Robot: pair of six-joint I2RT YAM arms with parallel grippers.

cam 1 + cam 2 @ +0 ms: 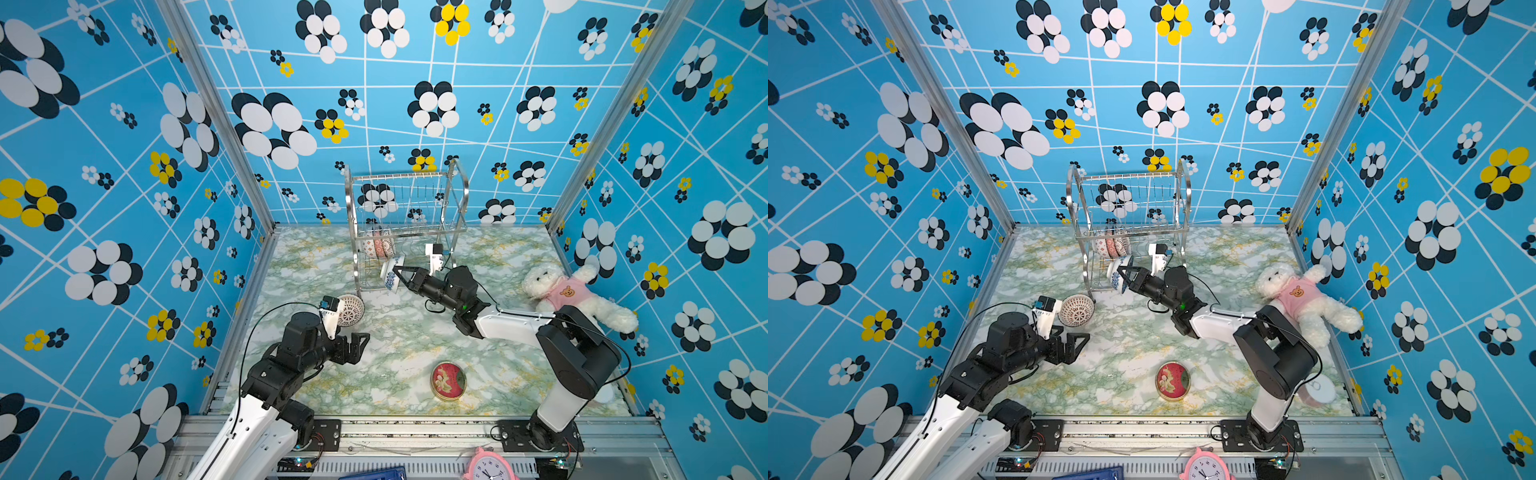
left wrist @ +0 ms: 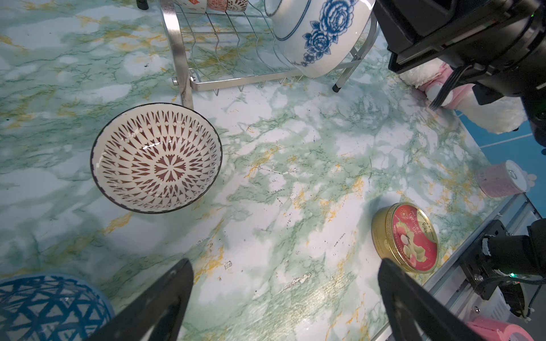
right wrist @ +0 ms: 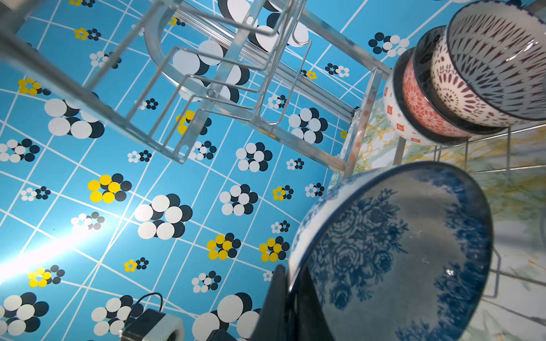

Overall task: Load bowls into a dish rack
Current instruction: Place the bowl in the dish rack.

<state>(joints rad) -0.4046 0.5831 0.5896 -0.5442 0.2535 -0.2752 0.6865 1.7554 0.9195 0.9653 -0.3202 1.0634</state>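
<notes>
At the front of the dish rack (image 1: 407,216), above its lower tier, I hold the blue-flowered bowl (image 1: 390,275) on edge, my right gripper (image 1: 397,272) clenched on its rim. In the left wrist view the bowl hangs above the lower wires. Three more bowls (image 1: 378,245) stand on edge side by side towards the rack's left end; I cannot tell which tier carries them. A brown-patterned bowl (image 1: 351,309) sits upright on the marble table (image 1: 399,332) just beside the rack's front left leg. My left gripper (image 1: 360,348) hangs near it, jaws spread wide and empty, over a blue-lattice bowl (image 2: 50,304). Further out lie a red tin (image 1: 449,380) and a plush toy (image 1: 577,297).
</notes>
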